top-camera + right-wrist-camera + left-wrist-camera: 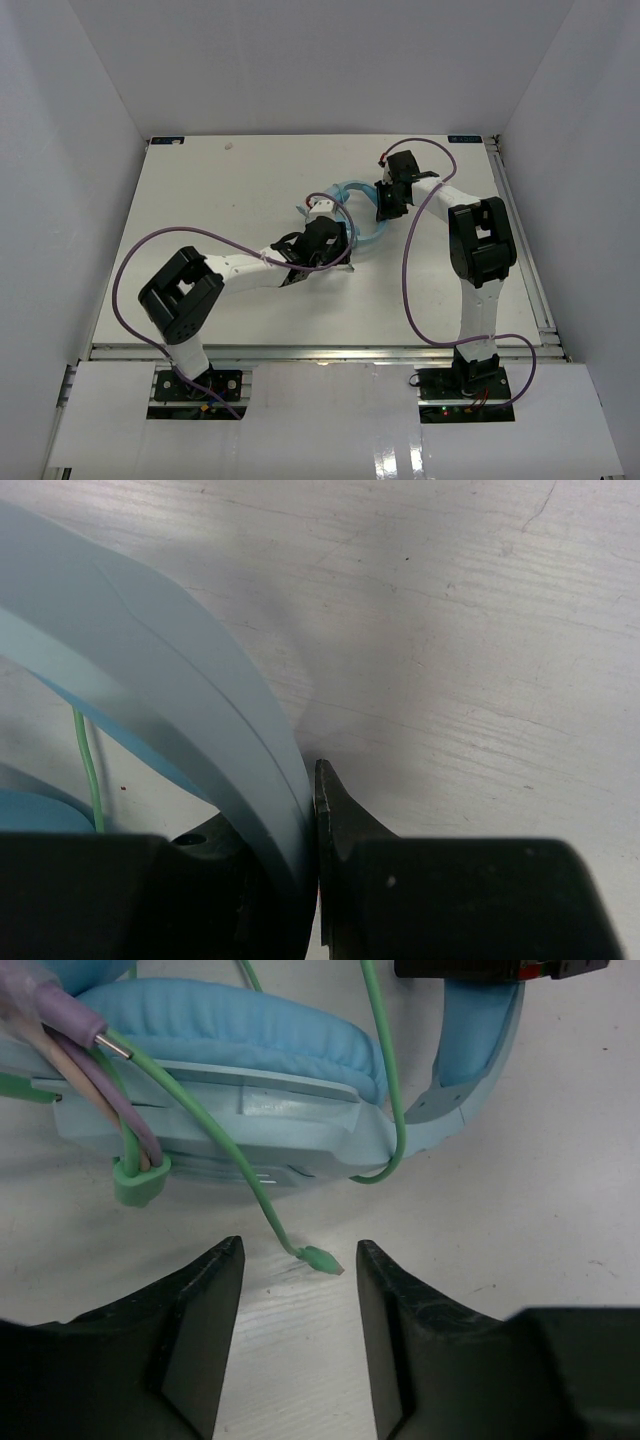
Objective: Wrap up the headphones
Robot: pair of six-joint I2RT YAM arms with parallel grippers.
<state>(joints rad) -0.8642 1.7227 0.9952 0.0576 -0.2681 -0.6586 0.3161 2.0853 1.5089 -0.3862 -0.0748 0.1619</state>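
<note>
The light blue headphones lie on the white table between my two arms. My right gripper is shut on their headband, which runs up between its fingers. In the left wrist view an earcup lies on its side, with the pale green cable looped across it. The cable's plug sticks out in the air just ahead of my left gripper. That gripper is open, level with the plug and touching nothing. From above, the left gripper sits at the near side of the headphones.
Thick purple arm cables loop over the table beside both arms, and a purple piece of the headphones' cable crosses the earcup in the left wrist view. White walls enclose the table on three sides.
</note>
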